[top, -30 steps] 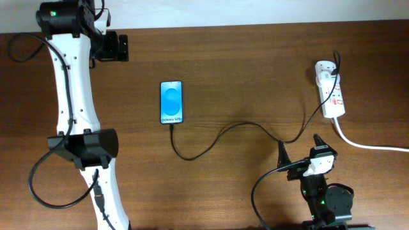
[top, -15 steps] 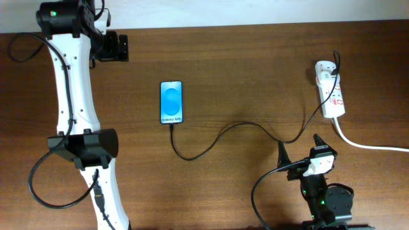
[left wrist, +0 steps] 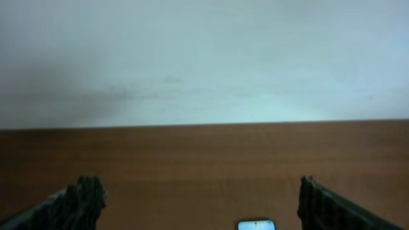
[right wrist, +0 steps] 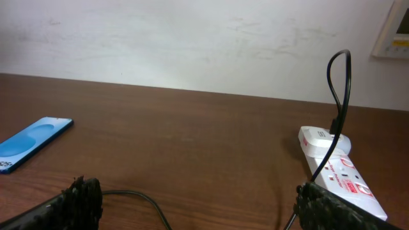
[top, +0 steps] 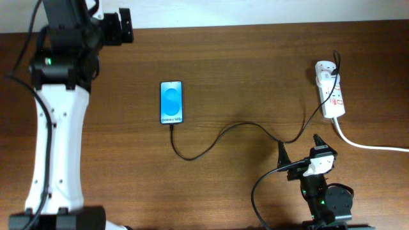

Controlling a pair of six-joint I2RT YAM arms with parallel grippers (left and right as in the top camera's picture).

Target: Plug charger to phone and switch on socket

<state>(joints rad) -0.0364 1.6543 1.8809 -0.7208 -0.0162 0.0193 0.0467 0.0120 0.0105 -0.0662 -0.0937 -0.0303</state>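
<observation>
Although the black charger cable (top: 249, 122) appears to meet the lower edge of the smartphone (top: 171, 102), the connection looks easy to undo. The cable loops loosely across the wooden tabletop (top: 243, 57) and passes just in front of the right end effector (right wrist: 201, 204) on its way to the white power strip (top: 331, 96). A reach from there toward the strip's red-marked switches could snag that slack and tug the tiny plug out, or drag the light smartphone. The strip lies loose, so a firm press might push it away rather than click the switch; whether it is on is too small to tell. The right end effector is spread wide and empty near the front edge, apart from the strip. The left end effector (left wrist: 201, 207) is also spread and empty, at the far left corner, well apart from the smartphone. The smartphone lies flat, left of centre, screen up and glowing bright blue. A thick white cord (top: 377, 147) leaves the strip's near end.
</observation>
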